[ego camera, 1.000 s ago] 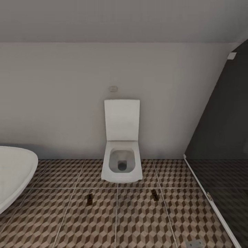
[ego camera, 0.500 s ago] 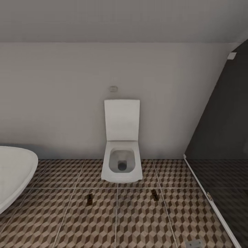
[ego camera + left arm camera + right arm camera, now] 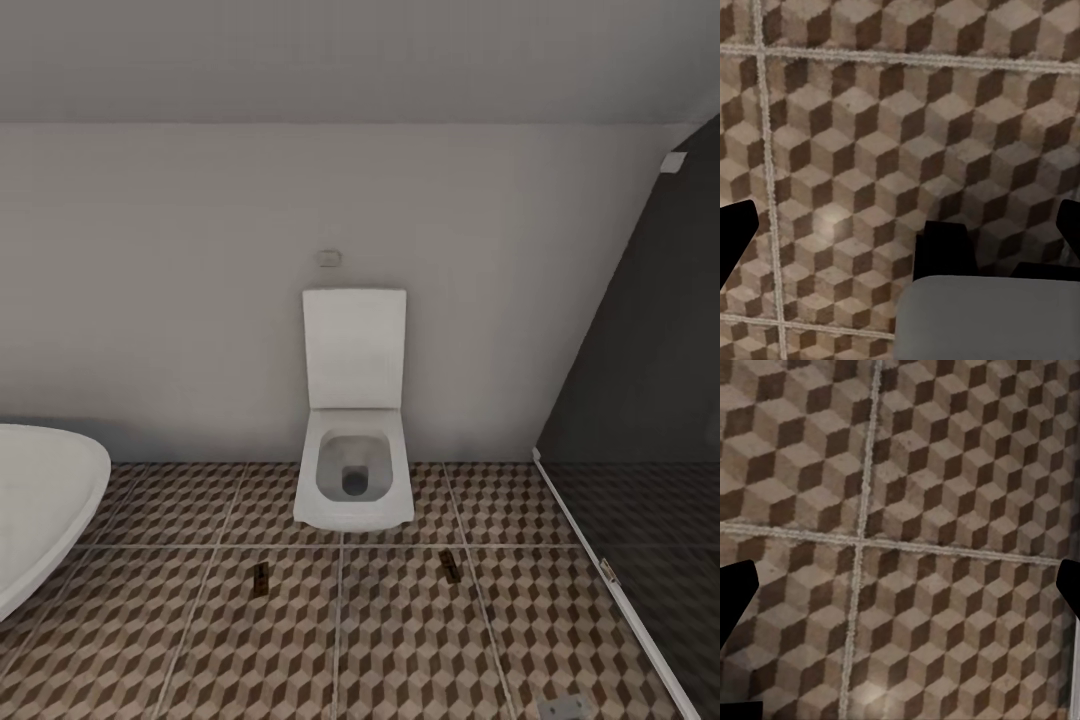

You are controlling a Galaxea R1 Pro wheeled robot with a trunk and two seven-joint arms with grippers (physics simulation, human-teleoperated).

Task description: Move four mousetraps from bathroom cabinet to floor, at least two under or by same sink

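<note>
on the bathroom floor (image 3: 400, 640), with open tile between the dark shower glass (image 3: 650, 400) and a white sink (image 3: 40, 500) cut off at the frame edge, a toilet (image 3: 354, 480) stands against the wall. two mousetraps (image 3: 261, 578) (image 3: 449, 564) lie well apart in front of it, too small to make out. the left gripper (image 3: 900, 232) and right gripper (image 3: 900, 585) hang spread wide over the tiles, only dark fingertips (image 3: 735, 232) (image 3: 735, 592) in frame.

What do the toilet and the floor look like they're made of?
The toilet looks like glazed white ceramic: smooth, evenly pale, softly shaded in the bowl. The floor seems to be matte tile, printed with brown-and-beige cubes and split by pale grout lines. Both are simulator renders, so that is only their look.
</note>
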